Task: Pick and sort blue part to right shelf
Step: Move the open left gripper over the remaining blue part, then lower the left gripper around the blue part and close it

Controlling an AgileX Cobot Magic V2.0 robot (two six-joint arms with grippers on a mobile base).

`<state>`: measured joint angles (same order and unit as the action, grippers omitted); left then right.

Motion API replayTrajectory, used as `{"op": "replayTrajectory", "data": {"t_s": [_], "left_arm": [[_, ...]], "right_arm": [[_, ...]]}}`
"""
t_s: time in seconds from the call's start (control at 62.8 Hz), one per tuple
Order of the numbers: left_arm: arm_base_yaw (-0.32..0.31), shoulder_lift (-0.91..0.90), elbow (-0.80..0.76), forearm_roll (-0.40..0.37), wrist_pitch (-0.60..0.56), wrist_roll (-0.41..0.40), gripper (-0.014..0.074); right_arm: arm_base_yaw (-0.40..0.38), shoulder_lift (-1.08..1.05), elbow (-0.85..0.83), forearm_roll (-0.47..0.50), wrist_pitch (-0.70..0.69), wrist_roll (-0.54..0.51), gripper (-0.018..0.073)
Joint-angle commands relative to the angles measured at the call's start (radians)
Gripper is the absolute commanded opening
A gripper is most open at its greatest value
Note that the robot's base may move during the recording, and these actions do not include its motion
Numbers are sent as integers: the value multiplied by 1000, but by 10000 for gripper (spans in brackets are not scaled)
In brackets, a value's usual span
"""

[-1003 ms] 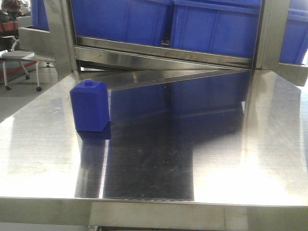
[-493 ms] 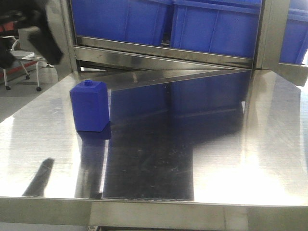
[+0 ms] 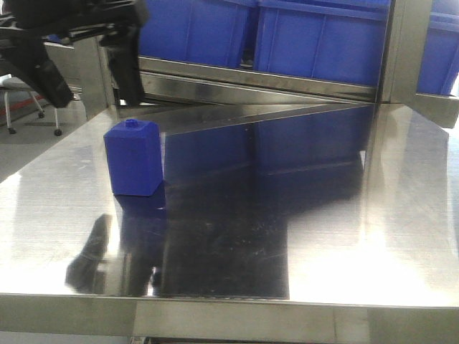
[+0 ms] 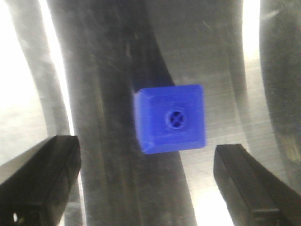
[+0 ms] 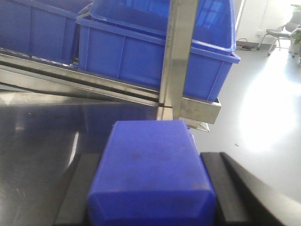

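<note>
My right gripper (image 5: 150, 162) is shut on the blue part (image 5: 150, 174), a dark-blue square body with a sloped edge towards the camera. Its neck and cap are hidden. The gripper holds it above the steel table, facing the right shelf post (image 5: 181, 56). It is out of the front view. A squatter blue block (image 3: 134, 158) with a small round stud stands upright on the table's left part. My left gripper (image 3: 84, 75) hangs open above and just behind it. In the left wrist view the block (image 4: 171, 117) lies just ahead of the open gripper (image 4: 146, 186), apart from both fingers (image 4: 40, 183).
The steel table (image 3: 323, 236) has its front edge near the camera. Blue bins (image 3: 323, 36) sit on a sloped steel shelf behind it, and they also show in the right wrist view (image 5: 141, 52). A wheeled chair (image 3: 21, 93) stands at far left off the table.
My left arm has come into the front view from the top left and now hangs over the stud block. Its reflection on the table moved right. The stud block has not moved.
</note>
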<state>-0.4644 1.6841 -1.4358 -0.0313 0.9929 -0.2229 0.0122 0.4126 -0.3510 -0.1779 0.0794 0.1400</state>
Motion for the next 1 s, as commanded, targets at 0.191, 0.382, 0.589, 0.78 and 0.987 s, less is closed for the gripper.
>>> {"op": "replayTrajectory", "data": {"t_s": [0.191, 0.382, 0.589, 0.78, 0.987], "left_arm": [[-17, 81, -193, 31, 124, -95, 629], [-19, 149, -260, 66, 175, -97, 629], [-39, 188, -280, 66, 204, -97, 629], [-59, 196, -280, 63, 203, -102, 629], [-59, 227, -280, 58, 204, -106, 629]], "right_arm": [[-6, 2, -31, -13, -89, -7, 387], [-6, 2, -31, -13, -89, -7, 387], [-6, 3, -31, -13, -89, -7, 387], [-6, 3, -31, -13, -89, -7, 387], [-6, 3, -31, -13, -89, -7, 387]]}}
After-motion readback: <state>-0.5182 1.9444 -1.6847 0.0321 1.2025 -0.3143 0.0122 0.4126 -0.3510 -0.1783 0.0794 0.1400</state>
